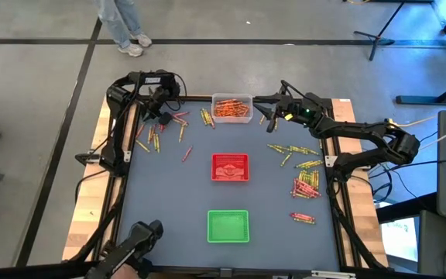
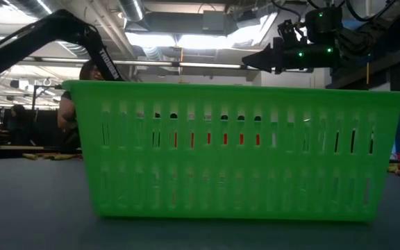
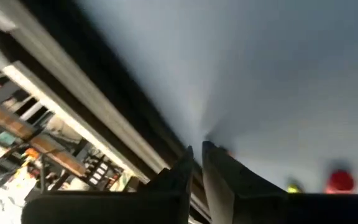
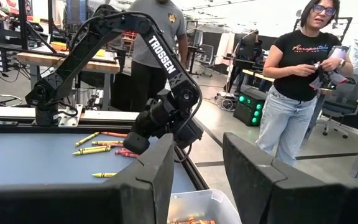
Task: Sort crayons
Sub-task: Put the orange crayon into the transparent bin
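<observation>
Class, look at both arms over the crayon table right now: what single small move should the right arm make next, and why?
Probably lower and release, if it carries a crayon; none shows between its fingers. The right gripper hovers beside the clear tray, whose orange crayons lie well below its open fingers. The left gripper is shut, down among loose crayons at the far left.

Left end effector point(image 1: 161, 118) low, fingers together, right end effector point(image 1: 268, 118) raised, parted
</observation>
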Robot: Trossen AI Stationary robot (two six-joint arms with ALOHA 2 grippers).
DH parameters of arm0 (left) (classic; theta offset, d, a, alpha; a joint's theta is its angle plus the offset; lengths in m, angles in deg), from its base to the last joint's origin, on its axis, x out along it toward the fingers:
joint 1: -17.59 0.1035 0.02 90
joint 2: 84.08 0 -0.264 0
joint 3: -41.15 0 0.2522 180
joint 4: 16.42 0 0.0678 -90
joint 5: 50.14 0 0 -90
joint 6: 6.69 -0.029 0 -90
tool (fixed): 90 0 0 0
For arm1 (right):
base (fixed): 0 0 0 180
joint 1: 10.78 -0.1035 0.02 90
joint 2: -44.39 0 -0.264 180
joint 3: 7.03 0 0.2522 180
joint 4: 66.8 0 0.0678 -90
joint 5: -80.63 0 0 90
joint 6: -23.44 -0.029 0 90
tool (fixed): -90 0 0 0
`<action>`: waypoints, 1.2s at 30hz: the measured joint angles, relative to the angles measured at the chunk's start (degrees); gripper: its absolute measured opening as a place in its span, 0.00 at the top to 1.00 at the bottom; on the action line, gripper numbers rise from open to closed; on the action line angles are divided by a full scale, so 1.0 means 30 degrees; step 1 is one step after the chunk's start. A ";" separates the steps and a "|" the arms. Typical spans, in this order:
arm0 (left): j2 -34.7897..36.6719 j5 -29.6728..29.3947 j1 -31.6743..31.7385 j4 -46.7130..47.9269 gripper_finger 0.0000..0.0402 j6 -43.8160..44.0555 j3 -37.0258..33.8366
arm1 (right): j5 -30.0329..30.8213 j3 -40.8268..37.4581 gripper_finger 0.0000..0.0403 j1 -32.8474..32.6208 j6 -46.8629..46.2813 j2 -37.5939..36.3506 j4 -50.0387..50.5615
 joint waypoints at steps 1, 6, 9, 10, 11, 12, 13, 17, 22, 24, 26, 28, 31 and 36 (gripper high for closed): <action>-0.0144 0.0406 0.0008 -0.0002 0.94 -0.0358 0.0107 | 0.0000 0.0000 0.66 0.0000 0.0000 0.0000 0.0001; -0.0618 0.1855 0.0001 0.1093 0.95 -0.1302 0.0333 | 0.0000 0.0000 0.66 0.0000 0.0000 0.0000 0.0027; -0.0591 0.2049 -0.0175 0.1779 0.95 -0.1963 0.0349 | 0.0000 0.0000 0.66 0.0000 0.0000 0.0000 0.0029; -0.0543 0.2001 -0.0259 0.2033 0.95 -0.2225 0.0343 | 0.0000 0.0000 0.66 0.0000 0.0000 0.0000 0.0024; -0.0467 0.1699 -0.0385 0.2111 0.95 -0.2430 0.0333 | 0.0000 0.0000 0.66 0.0000 0.0000 0.0000 0.0023; -0.0383 0.1259 -0.0530 0.2085 0.95 -0.2594 0.0345 | -0.0001 0.0000 0.66 0.0000 0.0000 0.0000 0.0029; -0.0326 0.0897 -0.0672 0.2084 0.95 -0.2726 0.0348 | 0.0000 0.0000 0.66 0.0000 0.0000 0.0000 0.0029; -0.0021 0.0701 -0.1207 0.2084 0.92 -0.2682 0.0341 | -0.0020 0.0000 0.66 0.0000 -0.0094 0.0000 0.0043; 0.1196 0.1431 -0.2237 0.2091 0.85 -0.2516 0.0304 | -0.0645 0.0000 0.66 -0.0002 -0.0122 0.0000 0.0156; 0.1799 0.1831 -0.2593 0.2068 0.82 -0.2595 0.0297 | -0.0648 0.0000 0.66 -0.0004 -0.0127 -0.0007 0.0153; 0.2515 0.1727 -0.2835 0.2105 0.80 -0.2659 0.0297 | -0.0648 0.0000 0.66 0.0000 -0.0126 -0.0007 0.0155; 0.3109 0.1555 -0.2882 0.2042 0.79 -0.2650 0.0238 | -0.0648 0.0000 0.66 0.0000 -0.0131 -0.0007 0.0146; 0.3656 0.1791 -0.2767 0.2021 0.79 -0.2436 -0.0185 | -0.0648 0.0000 0.66 0.0000 -0.0131 -0.0007 0.0147; 0.3631 0.2711 -0.1996 0.1588 0.79 -0.1949 -0.1325 | -0.0648 0.0000 0.66 0.0000 -0.0138 -0.0007 0.0129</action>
